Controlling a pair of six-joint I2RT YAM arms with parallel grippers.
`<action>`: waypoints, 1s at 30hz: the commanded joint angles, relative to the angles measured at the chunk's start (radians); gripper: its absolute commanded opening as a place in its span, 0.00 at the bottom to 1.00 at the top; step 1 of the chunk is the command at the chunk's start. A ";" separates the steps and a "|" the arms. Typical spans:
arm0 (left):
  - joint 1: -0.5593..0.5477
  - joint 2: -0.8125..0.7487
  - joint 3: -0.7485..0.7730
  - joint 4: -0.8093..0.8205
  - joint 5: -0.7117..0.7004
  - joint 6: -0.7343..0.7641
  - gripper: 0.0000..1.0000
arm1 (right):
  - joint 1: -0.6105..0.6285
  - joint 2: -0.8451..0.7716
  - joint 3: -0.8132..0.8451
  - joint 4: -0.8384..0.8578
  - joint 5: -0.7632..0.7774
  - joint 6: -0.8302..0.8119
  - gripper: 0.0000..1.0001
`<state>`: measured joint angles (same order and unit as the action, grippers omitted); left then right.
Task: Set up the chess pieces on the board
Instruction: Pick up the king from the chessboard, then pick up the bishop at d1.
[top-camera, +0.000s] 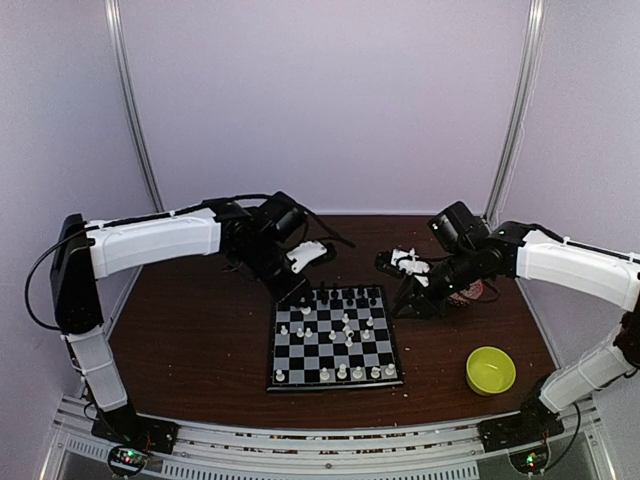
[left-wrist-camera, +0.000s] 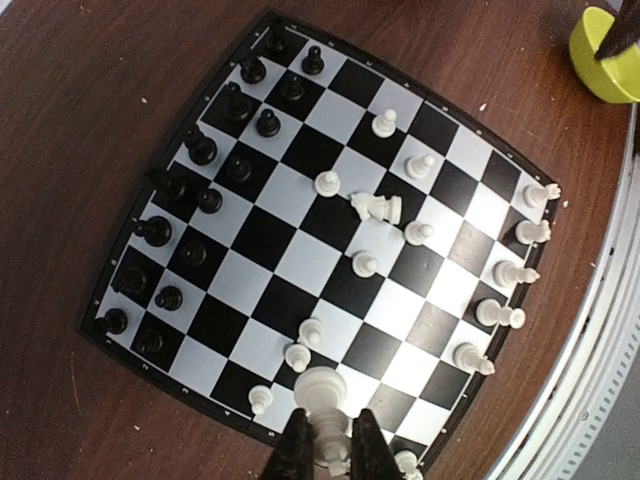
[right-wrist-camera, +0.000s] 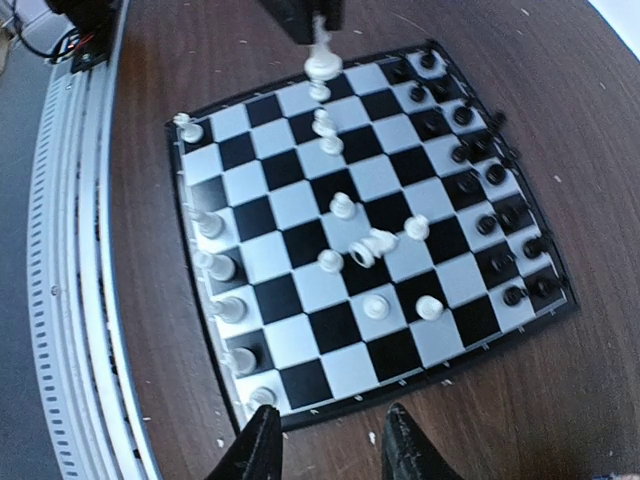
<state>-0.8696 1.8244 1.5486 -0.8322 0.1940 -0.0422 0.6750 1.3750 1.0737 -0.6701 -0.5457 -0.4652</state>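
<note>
My left claw (left-wrist-camera: 327, 445) was clamped on a white piece (left-wrist-camera: 325, 395), with one dark finger on each side of it. It held the piece over the left side of the chessboard (left-wrist-camera: 262, 238). I could not tell whether the piece's base touched a square or hung just above it.

My right claw (right-wrist-camera: 330, 450) was spread wide with nothing between its fingers. It hovered low over the brown table (top-camera: 190, 340), just off the board's right edge.

The board lay flat in the middle of the table, between my two arms. The black pieces (left-wrist-camera: 201, 150) stood crowded in the two rows along its far side. Several white pieces (left-wrist-camera: 497, 313) stood along the near edge, and more were scattered loosely across the middle squares. Among those in the middle, a toppled white piece (left-wrist-camera: 378, 207) lay on its side, close beside an upright one.

A yellow-green bowl (top-camera: 490, 370) sat on the table to the right of the board, well apart from it and toward the near edge. A red-patterned bowl (top-camera: 470, 293) showed only partly behind my right arm, so I could not see inside it.
</note>
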 joint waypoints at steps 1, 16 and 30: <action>0.004 -0.129 -0.083 0.018 -0.013 -0.031 0.02 | 0.142 0.058 0.111 -0.089 0.089 -0.064 0.34; 0.123 -0.407 -0.473 0.161 -0.101 -0.108 0.01 | 0.443 0.426 0.367 -0.166 0.241 -0.072 0.39; 0.190 -0.435 -0.527 0.201 -0.094 -0.112 0.02 | 0.460 0.575 0.452 -0.176 0.307 -0.043 0.39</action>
<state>-0.6865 1.4117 1.0294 -0.6792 0.0917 -0.1482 1.1282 1.9282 1.4975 -0.8295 -0.2687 -0.5236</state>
